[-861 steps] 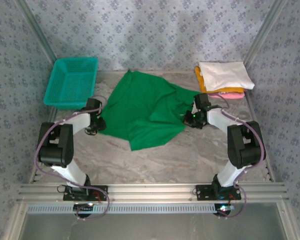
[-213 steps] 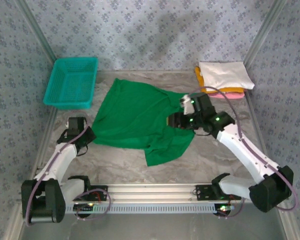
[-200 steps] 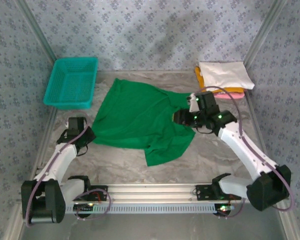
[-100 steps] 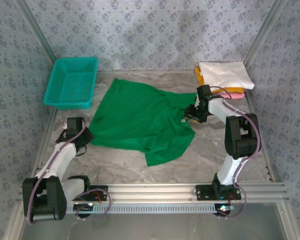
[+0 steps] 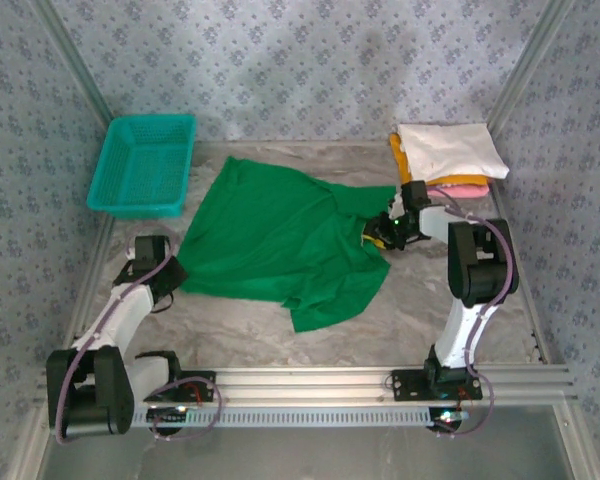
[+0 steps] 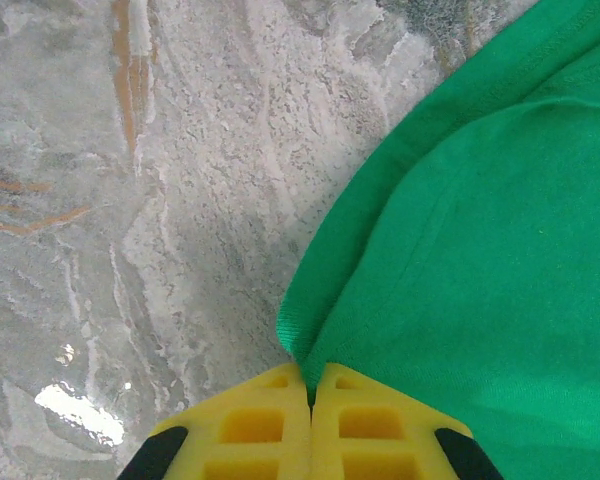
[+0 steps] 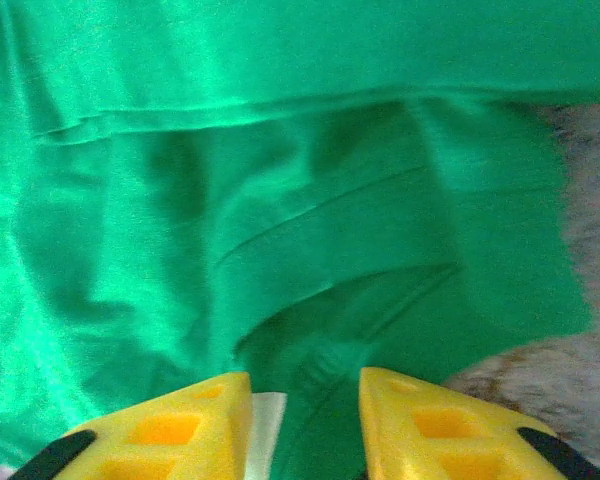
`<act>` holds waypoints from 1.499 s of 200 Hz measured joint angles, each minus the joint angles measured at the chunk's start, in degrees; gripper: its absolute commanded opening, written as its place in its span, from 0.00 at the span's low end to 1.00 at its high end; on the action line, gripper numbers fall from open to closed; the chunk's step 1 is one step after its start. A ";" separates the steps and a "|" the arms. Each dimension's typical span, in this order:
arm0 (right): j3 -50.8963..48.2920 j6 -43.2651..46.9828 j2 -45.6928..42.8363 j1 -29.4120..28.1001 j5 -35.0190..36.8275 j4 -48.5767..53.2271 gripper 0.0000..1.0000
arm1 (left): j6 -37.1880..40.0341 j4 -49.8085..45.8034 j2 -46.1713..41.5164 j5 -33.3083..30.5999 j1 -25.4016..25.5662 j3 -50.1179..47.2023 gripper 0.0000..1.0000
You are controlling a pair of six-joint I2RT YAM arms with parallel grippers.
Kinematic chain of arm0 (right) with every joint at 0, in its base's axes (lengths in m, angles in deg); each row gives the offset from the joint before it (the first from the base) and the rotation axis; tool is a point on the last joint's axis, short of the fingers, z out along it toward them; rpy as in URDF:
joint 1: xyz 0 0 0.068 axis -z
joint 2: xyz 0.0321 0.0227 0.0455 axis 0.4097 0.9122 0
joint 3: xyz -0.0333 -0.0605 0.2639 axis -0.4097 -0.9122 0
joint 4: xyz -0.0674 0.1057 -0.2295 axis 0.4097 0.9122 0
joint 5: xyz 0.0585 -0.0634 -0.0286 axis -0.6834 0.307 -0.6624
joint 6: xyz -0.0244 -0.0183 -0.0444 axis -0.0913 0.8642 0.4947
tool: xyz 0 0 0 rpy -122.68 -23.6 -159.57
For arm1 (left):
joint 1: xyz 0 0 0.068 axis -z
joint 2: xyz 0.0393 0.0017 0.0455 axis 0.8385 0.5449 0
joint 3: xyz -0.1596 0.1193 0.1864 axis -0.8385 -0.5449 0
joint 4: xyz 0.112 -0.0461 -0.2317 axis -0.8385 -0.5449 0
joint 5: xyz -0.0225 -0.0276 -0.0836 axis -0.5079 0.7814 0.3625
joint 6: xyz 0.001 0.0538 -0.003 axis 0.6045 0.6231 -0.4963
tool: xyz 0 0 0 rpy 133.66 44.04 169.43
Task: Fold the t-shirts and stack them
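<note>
A bright green t-shirt (image 5: pixel 280 240) lies spread and rumpled across the middle of the table. My left gripper (image 5: pixel 173 272) is at the shirt's left corner; in the left wrist view it (image 6: pixel 310 385) is shut on the hem of the green cloth (image 6: pixel 480 280). At the shirt's right edge sits my right gripper (image 5: pixel 382 232). In the right wrist view its jaws (image 7: pixel 305 395) stand apart over a raised fold of green cloth (image 7: pixel 280 150), with a white label (image 7: pixel 268 425) between them. Folded white, orange-yellow and pink t-shirts (image 5: pixel 450 150) are stacked at the back right.
A teal mesh basket (image 5: pixel 143 165) stands at the back left. Bare marble table (image 5: pixel 430 300) lies in front of and to the right of the green shirt. Patterned walls close in the back and both sides.
My right arm is still at the shirt's right edge, and its jaws have opened over the fold. The left gripper has moved across and up and is now shut on the hem.
</note>
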 measured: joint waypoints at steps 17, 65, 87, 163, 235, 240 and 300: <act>-1.03 -1.64 0.00 0.00 -1.36 -1.53 0.03 | -0.07 0.39 0.00 -0.02 0.00 -0.35 0.00; -1.55 -0.85 -0.85 2.60 0.00 0.61 0.00 | -0.28 -0.22 -0.59 -0.74 -0.46 -0.59 0.00; -1.42 1.29 -4.76 6.97 2.56 4.76 0.00 | -0.63 -2.36 -4.83 -1.75 -1.79 -0.59 0.00; 10.47 7.85 -8.00 13.44 8.66 16.15 0.19 | -1.16 -7.10 -11.28 1.97 -4.87 -0.59 0.00; -2.80 5.49 -19.15 9.31 10.80 11.45 0.74 | -0.22 -2.27 -2.01 8.44 -3.06 -0.63 0.00; -5.66 4.48 -21.79 8.87 10.12 11.23 0.73 | -0.13 -2.08 -1.75 8.44 -2.91 -0.63 0.00; -31.10 -13.07 -44.33 -13.66 4.96 7.28 0.57 | 1.05 0.20 0.72 8.41 -2.82 -0.57 0.00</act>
